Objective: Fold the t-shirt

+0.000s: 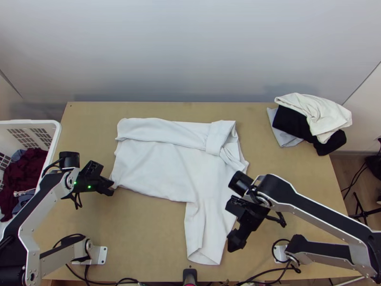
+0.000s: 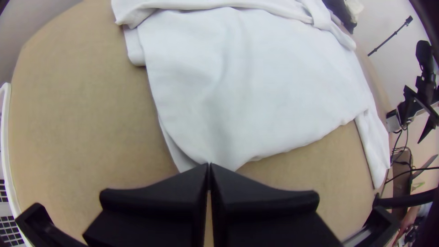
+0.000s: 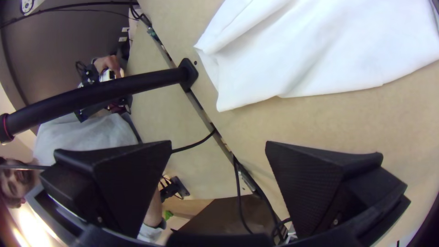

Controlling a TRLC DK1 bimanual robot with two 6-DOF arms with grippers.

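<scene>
Leaning inward, left pincer (image 1: 109, 186) clamped on a corner of the t-shirt (image 1: 162, 167), right pincer (image 1: 235, 242) apart, slanting beside a sleeve (image 1: 205, 238).

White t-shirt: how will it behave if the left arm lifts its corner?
Probably floppy: the t-shirt puckers softly toward the closed left gripper. Its folded-over far strip may slip open, as nothing pins it. The sleeve, lying toward the near edge, would likely trail.

Left hand (image 1: 110, 187) clamped, right hand (image 1: 235, 241) spread apart, arms (image 1: 314, 208) bent
</scene>
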